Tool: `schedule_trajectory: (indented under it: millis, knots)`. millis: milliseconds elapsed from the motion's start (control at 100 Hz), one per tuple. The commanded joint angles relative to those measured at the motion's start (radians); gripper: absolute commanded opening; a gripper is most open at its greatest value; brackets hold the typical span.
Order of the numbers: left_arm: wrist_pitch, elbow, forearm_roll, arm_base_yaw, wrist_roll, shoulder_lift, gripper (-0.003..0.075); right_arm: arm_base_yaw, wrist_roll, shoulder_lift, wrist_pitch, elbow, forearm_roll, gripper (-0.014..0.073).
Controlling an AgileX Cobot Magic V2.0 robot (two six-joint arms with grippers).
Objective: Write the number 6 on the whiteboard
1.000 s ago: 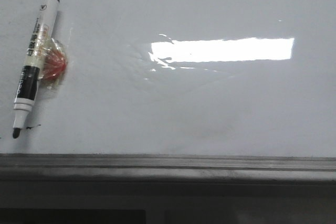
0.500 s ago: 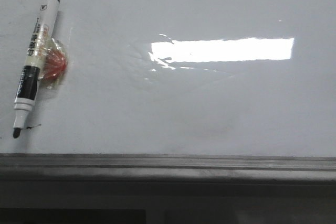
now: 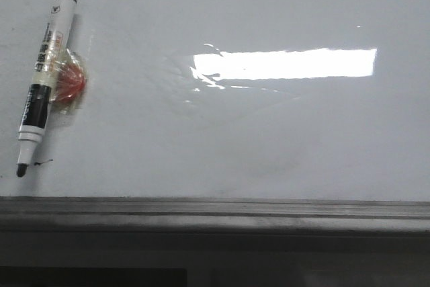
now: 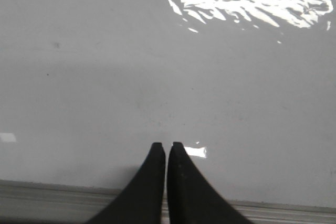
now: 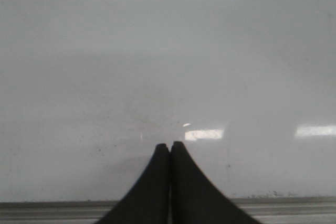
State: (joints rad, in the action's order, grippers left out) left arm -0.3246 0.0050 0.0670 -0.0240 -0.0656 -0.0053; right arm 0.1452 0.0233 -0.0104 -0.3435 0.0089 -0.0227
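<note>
White whiteboard (image 3: 269,132) unmarked | left claw (image 4: 166,146) clenched above it | right claw (image 5: 170,145) clenched above it

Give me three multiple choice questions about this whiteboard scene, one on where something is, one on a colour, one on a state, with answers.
1. Where does the marker lie on the whiteboard?
A. front view's left
B. centre
C. right edge

2. What colour is the blob beside the marker?
A. green
B. red
C. blue

3. How is the left gripper?
A. wide open
B. holding the marker
C. shut, empty

Answers:
1 A, it lies slanted near the left edge.
2 B, a red blob touches the barrel.
3 C, its jaws meet with nothing between; the right gripper looks the same.
</note>
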Motion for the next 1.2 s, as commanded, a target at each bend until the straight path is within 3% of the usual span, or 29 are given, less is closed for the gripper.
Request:
schedule_trajectory:
  millis: [0, 800, 1190]
  knots:
    - [0.073, 0.043, -0.001, 0.002, -0.009, -0.032, -0.0019, 0.0, 0.008, -0.019, 0.025, 0.031, -0.001, -0.0065]
    - [0.146, 0.043, -0.047, 0.002, -0.009, -0.032, -0.0019, 0.0, 0.008, -0.019, 0.034, 0.031, -0.018, -0.0065]
    - [0.146, 0.043, -0.047, 0.002, -0.009, -0.032, -0.0019, 0.0, 0.008, -0.019, 0.165, 0.031, -0.01, -0.0065]
